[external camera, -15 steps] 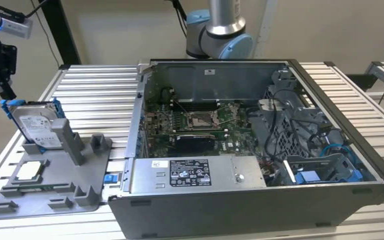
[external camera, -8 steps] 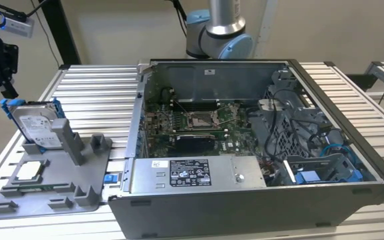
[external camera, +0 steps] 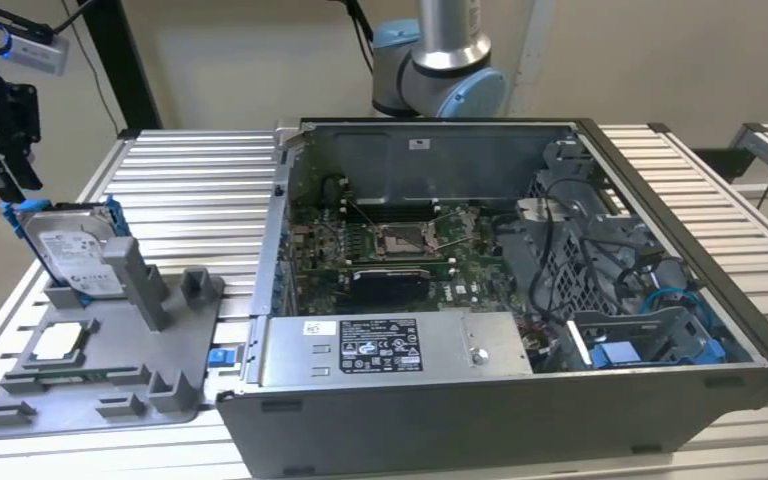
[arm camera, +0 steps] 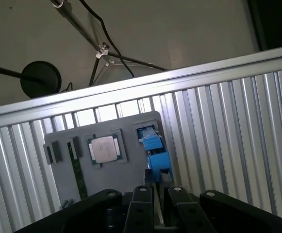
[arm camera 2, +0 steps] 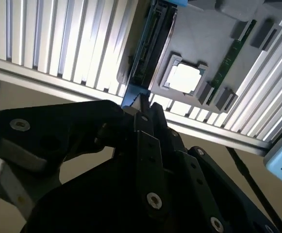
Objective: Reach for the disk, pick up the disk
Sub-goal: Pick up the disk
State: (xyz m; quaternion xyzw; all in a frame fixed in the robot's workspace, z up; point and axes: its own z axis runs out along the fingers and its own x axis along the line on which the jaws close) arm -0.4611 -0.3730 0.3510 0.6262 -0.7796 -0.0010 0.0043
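Gripper point(external camera: 16, 186) — matte black — over flat silver disk point(external camera: 75, 255).

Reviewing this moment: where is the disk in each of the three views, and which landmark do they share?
Exterior view: the disk stands upright in the grey fixture at the exterior view's left, below the tool.
Second wrist view: the disk is edge-on, beside the square chip.
First wrist view: the disk is edge-on, blue rail showing, beside the square chip.
Shared landmark: the square chip.

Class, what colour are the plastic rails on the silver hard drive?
Blue plastic rails, best in the exterior view.
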